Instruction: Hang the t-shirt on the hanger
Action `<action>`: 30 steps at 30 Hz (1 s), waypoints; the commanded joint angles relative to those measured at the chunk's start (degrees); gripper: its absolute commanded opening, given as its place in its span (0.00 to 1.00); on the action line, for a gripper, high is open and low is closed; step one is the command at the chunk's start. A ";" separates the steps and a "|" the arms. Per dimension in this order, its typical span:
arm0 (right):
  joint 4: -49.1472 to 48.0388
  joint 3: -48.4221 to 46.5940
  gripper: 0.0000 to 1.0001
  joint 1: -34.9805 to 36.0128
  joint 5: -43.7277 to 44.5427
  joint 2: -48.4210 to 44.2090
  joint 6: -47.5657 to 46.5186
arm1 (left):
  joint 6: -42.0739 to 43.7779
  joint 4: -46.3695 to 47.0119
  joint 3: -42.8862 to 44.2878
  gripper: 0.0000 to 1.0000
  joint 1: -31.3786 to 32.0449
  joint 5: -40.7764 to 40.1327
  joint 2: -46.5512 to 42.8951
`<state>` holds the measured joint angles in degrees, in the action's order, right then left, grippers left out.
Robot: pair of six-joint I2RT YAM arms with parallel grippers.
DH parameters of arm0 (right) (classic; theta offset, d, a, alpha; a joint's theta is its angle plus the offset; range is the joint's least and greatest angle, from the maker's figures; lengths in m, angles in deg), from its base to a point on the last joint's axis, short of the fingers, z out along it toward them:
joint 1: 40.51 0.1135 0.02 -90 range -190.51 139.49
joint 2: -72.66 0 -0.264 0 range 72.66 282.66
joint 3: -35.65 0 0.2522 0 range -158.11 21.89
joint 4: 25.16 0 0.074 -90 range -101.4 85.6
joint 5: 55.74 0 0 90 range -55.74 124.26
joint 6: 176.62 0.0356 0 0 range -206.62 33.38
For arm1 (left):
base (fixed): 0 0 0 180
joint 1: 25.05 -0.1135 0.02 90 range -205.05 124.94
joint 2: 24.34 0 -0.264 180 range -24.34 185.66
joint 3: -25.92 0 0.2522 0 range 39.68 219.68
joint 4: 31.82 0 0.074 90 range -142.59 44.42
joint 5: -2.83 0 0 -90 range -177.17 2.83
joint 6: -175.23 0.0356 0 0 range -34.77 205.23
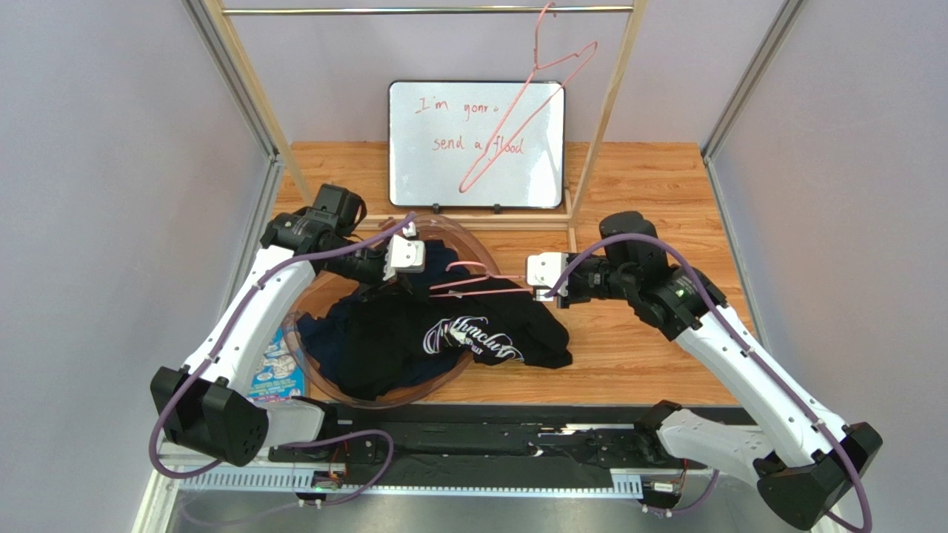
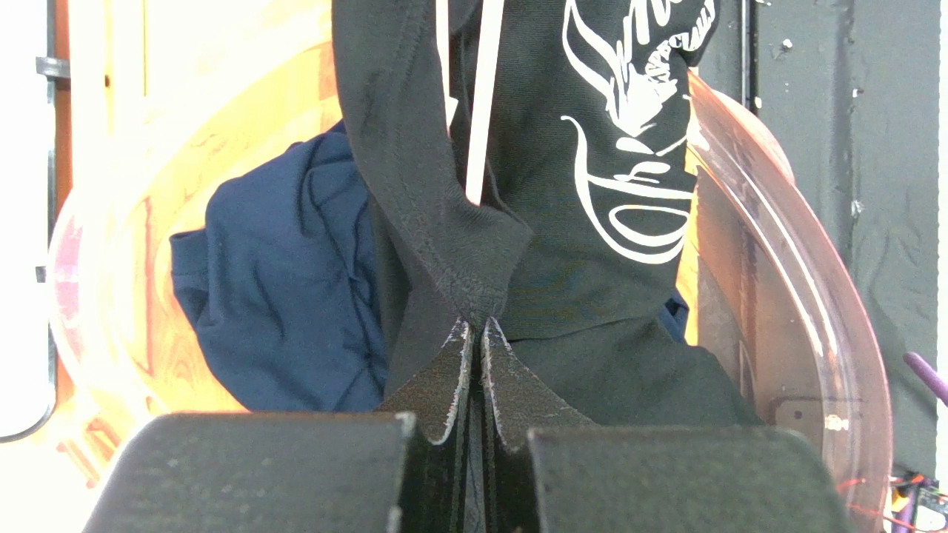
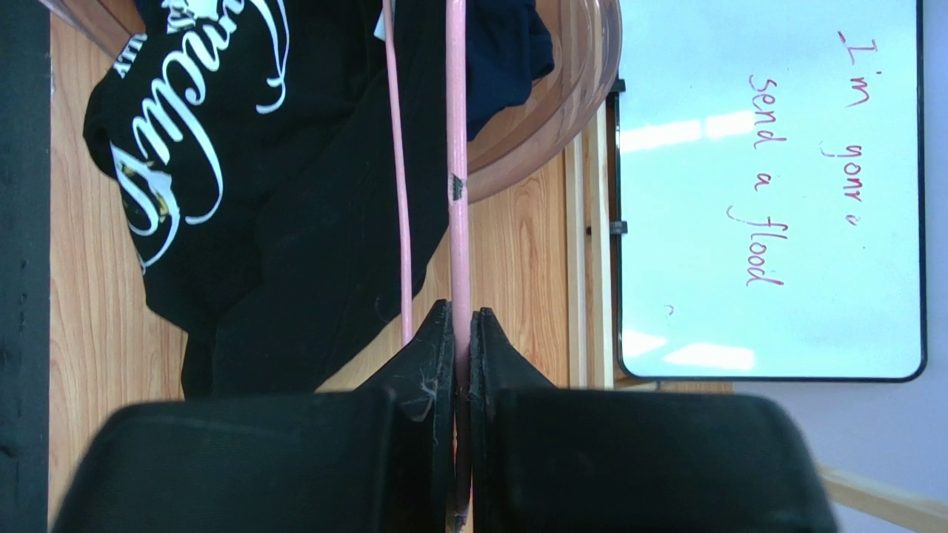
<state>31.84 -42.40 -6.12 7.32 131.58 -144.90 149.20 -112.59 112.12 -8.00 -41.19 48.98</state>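
The black t-shirt with white script print lies half in and half over the rim of a clear round tub, its chest print facing up. My left gripper is shut on a pinched fold of the t-shirt's collar, seen close in the left wrist view, where the gripper has its tips pressed together on cloth. The pink wire hanger lies across the shirt's upper edge. My right gripper is shut on the hanger's wire, the gripper clamping the rod from the right side.
A plain navy garment sits inside the tub under the t-shirt. A second pink hanger hangs tilted from the top rail. A whiteboard stands at the back. A blue packet lies left of the tub.
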 commanded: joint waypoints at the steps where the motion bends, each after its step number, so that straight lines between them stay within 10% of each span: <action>1: -12.82 2.68 0.00 1.38 -0.83 -1.43 4.93 | 1.51 -0.59 0.51 0.09 -0.27 2.45 -1.24; 16: -19.25 9.97 0.00 2.17 -4.00 -2.84 7.22 | 7.93 5.65 -7.41 0.37 -0.27 -1.24 -2.92; 30: -25.75 8.92 0.00 2.08 -7.34 3.04 13.10 | 4.07 9.43 -6.18 0.13 1.22 8.51 -5.91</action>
<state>13.31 -32.11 -4.29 3.36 132.63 -135.28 154.38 -105.59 104.06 -7.95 -41.17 45.64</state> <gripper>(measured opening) 0.010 0.151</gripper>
